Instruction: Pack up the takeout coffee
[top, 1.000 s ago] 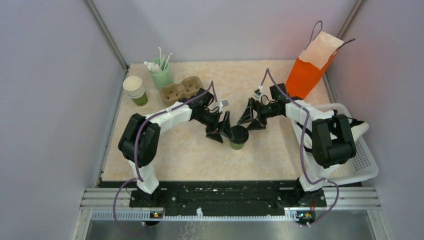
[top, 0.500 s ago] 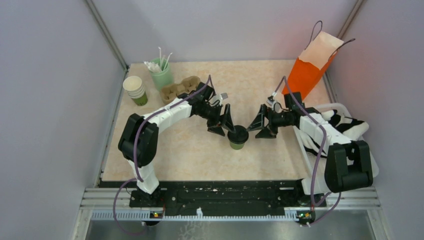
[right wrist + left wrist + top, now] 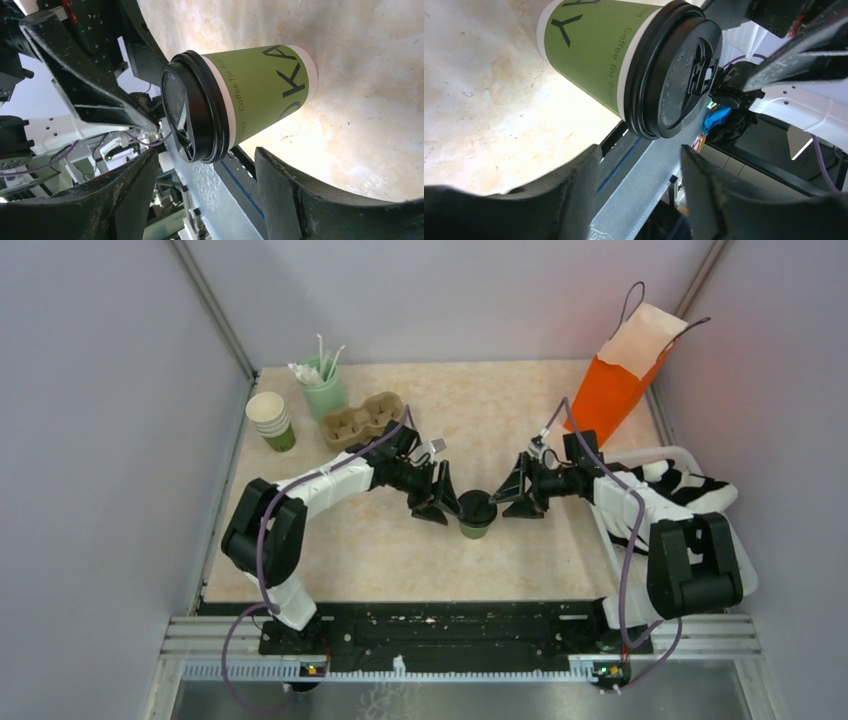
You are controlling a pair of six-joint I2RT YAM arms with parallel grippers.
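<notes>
My bench [image 3: 380, 550] is mottled beige. The takeout coffee [image 3: 477, 515] stands upright near its middle. At my far left are a stack of paper cups [image 3: 270, 420], a pale-green cup of white sticks [image 3: 324, 390] and a cardboard cup carrier [image 3: 362, 420]. At my far right stands an orange paper bag [image 3: 620, 380], and a white basket [image 3: 728, 562] sits at the right edge.

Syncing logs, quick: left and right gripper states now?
Left gripper: open, empty, beside the coffee cup.
Right gripper: open, empty.
</notes>
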